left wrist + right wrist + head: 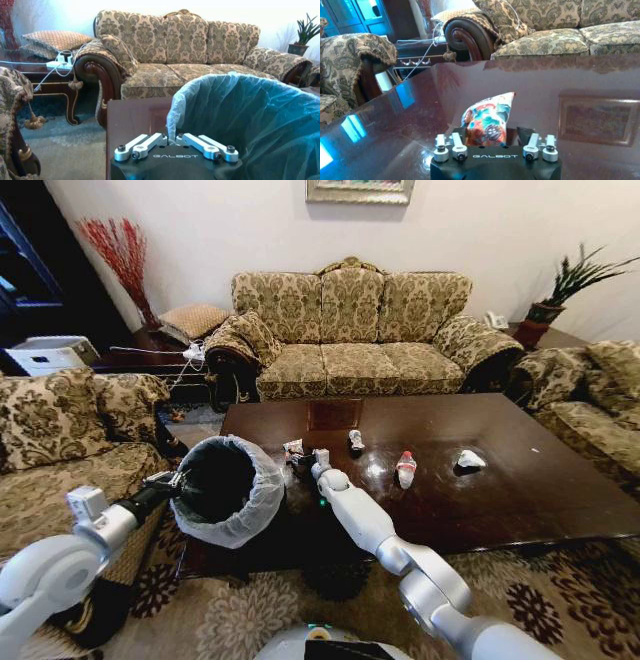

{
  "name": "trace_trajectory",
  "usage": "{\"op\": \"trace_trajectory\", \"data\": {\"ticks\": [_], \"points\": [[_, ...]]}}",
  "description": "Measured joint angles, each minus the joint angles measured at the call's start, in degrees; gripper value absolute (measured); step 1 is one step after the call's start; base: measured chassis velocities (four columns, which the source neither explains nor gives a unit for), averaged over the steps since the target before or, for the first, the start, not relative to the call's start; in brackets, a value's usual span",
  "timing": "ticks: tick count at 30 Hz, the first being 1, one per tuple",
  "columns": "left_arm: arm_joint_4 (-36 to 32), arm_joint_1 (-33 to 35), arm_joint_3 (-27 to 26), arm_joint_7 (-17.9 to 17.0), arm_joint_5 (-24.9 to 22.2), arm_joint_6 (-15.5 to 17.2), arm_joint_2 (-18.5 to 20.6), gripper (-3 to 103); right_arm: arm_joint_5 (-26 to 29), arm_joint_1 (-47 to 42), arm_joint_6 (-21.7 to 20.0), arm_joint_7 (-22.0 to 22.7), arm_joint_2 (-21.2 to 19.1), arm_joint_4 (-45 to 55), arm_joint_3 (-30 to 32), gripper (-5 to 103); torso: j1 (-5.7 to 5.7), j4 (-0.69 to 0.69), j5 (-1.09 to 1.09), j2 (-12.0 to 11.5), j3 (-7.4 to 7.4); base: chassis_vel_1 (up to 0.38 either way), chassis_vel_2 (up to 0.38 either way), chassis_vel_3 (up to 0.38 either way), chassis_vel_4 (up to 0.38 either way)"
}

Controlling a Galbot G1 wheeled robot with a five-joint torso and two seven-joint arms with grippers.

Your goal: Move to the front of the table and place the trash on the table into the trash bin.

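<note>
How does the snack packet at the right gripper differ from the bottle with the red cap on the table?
The snack packet is flat, opaque and printed in many colours; the bottle is clear and rounded with a red cap. The packet stands on edge between the right gripper fingers; the bottle lies free, farther right, untouched. Both rest on the table.

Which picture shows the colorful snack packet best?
The right wrist view: the snack packet stands big and close between the right gripper's fingers. The head view shows it tiny on the table.
</note>
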Motion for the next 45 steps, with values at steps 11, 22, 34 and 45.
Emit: {"op": "trace_trajectory", "data": {"ticks": [11, 22, 34, 45], "points": [[-0.4, 0.3, -0.2, -0.1, 0.0, 0.0, 0.4, 3, 0.0, -1.0, 0.8, 0.2, 0.0, 0.5, 0.5, 27, -0.01, 0.00, 0.01, 0.0, -0.01, 0.000, 0.000, 0.000, 0.000], [-0.3, 1.4, -1.6, -0.3, -1.7, 0.3, 1.0, 3, 0.2, -8.8, 1.4, 2.1, 0.0, 19.6, 2.1, 1, 0.01, -0.01, 0.02, 0.0, 0.01, 0.000, 0.000, 0.000, 0.000], [2.5, 1.9, -4.3, -3.4, -8.6, 2.7, 6.5, 3, 7.0, -22.4, -3.1, 4.2, -9.5, 69.5, 5.4, 1, -0.01, -0.03, 0.03, 0.0, -0.01, 0.000, 0.000, 0.000, 0.000], [-0.2, 1.2, -3.7, -4.5, -8.6, 3.4, 7.2, 3, 6.2, -30.9, -7.3, -0.2, -16.4, 79.3, -6.5, 1, -0.02, -0.01, 0.01, 0.0, -0.01, 0.000, 0.000, 0.000, 0.000]]}}
